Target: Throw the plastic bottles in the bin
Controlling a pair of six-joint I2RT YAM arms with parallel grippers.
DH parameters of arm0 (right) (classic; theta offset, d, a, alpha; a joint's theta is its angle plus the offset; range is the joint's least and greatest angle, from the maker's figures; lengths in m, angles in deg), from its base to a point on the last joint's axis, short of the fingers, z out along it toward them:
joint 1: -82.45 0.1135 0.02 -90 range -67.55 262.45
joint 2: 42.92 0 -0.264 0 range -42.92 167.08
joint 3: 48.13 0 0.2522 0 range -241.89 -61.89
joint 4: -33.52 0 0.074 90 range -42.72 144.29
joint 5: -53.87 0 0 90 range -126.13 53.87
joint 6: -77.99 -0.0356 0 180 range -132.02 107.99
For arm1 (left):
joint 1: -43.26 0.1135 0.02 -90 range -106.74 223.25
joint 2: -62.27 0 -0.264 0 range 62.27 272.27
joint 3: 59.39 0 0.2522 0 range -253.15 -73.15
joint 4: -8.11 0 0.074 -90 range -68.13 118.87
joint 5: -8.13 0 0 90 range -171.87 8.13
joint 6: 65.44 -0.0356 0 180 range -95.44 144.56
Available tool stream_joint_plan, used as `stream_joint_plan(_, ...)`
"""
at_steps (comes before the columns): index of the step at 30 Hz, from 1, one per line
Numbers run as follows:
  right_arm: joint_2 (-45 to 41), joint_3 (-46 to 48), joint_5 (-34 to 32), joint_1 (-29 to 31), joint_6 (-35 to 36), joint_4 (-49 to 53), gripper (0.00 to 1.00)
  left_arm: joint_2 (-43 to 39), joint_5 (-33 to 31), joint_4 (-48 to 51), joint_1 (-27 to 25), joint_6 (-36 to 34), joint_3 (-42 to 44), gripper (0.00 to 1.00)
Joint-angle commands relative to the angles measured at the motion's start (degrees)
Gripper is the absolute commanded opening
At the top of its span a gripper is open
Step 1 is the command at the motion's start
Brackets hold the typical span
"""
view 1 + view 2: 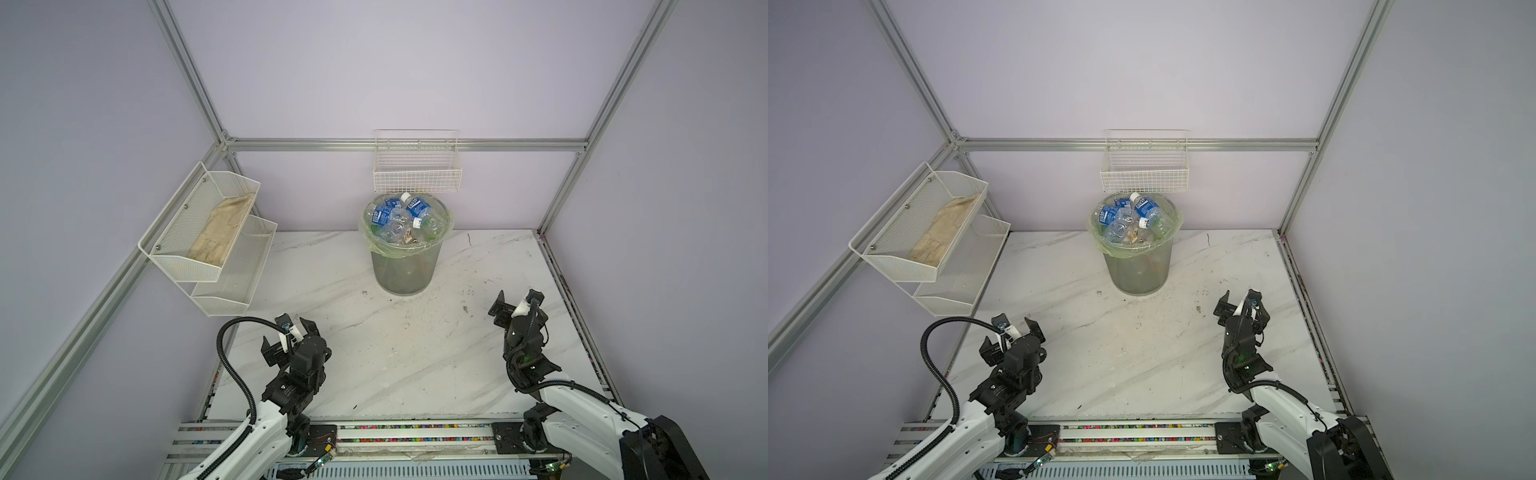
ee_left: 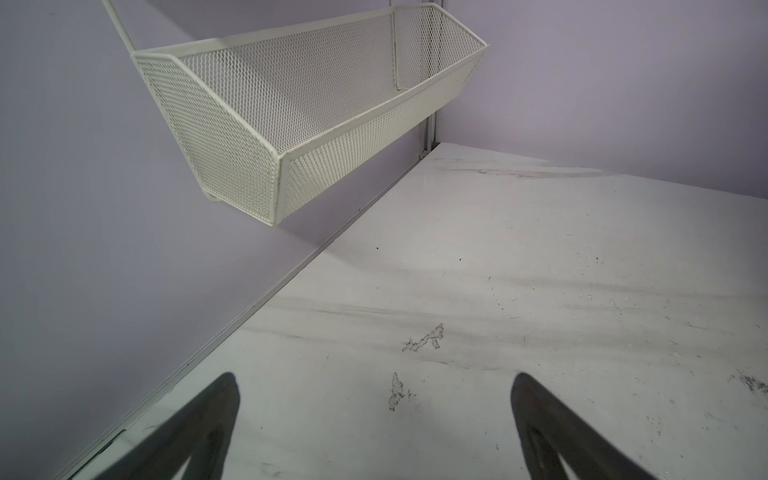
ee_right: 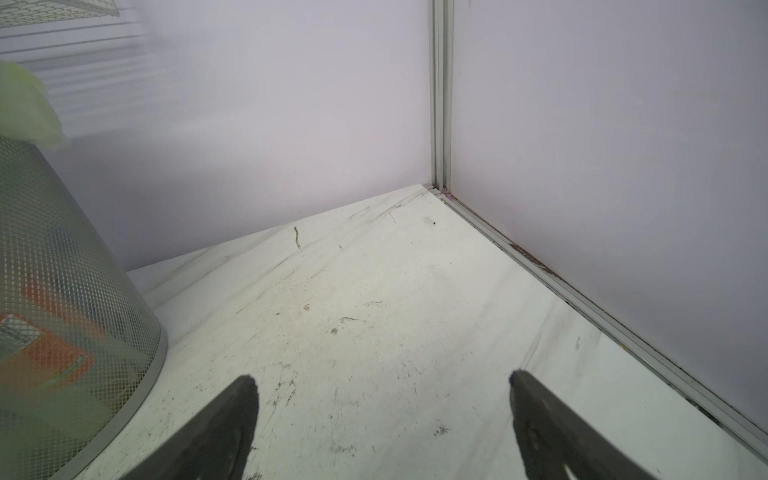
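Observation:
The bin (image 1: 403, 270), a round grey mesh wastebasket with a pale green bag over its rim, stands at the back middle of the table in both top views (image 1: 1138, 272). The plastic bottles (image 1: 401, 216) fill it to the rim, mostly clear with blue labels and white caps (image 1: 1129, 216). My left gripper (image 1: 288, 336) hovers open near the table's left front, with nothing between its fingers (image 2: 374, 378). My right gripper (image 1: 519, 305) is open and empty in front of the bin and to its right (image 3: 381, 376). The bin's wall (image 3: 62, 311) fills one side of the right wrist view.
A white mesh two-tier shelf (image 1: 216, 286) hangs on the left wall with a beige cloth (image 1: 222, 230) in its upper tier; its lower tier (image 2: 311, 116) hangs ahead of my left gripper. A white wire basket (image 1: 417, 174) hangs just above the bin. The marble tabletop (image 1: 395, 353) is scuffed.

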Motion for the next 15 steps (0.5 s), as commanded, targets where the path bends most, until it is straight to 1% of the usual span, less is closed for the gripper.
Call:
stream_joint_plan(1,0.0,0.8,-0.6,-0.7,0.0,-3.4,0.96,0.3,-1.5,-3.2,0.5,-0.9,1.9,1.00)
stream_joint_plan(7,-0.6,1.7,-0.8,-1.5,-0.7,-4.9,0.96,1.4,-1.7,-3.9,0.7,-1.0,1.7,1.00)
stream_joint_plan(15,-0.6,2.0,-0.5,-2.3,-1.2,-5.7,0.95,4.1,-0.8,-10.3,1.1,-4.3,2.4,1.00)
